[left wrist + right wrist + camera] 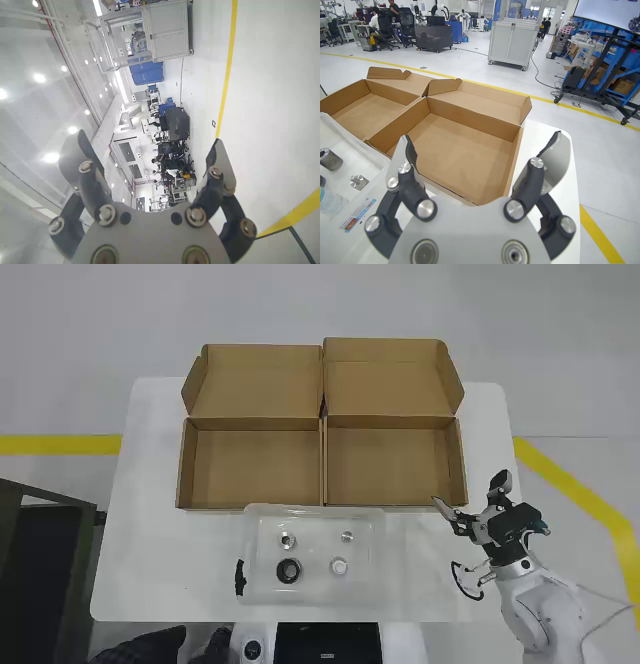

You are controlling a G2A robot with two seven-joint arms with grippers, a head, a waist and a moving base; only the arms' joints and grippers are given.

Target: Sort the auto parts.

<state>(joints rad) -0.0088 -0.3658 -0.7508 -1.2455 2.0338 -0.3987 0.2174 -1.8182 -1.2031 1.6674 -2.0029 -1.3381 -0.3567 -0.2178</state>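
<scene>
Hovering wide and empty, right pincer (481, 140) faced cardboard box (450, 125), parts tray (375, 564) beside it, left pincer (148, 137) gaped wide.

- Left box (250, 469) and right box (393, 467): matt brown cardboard.
- Tray (372, 564): clear, glossy plastic.
- Cylinder (330, 160): dull grey metal.
- Small fitting (358, 182): bright, shiny metal.
- Table (150, 514): smooth white top.

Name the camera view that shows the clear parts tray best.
Top view: the whole tray lies next to the boxes, parts inside countable. Right wrist view catches one corner with a metal cylinder. Left wrist view faces the hall floor.
</scene>
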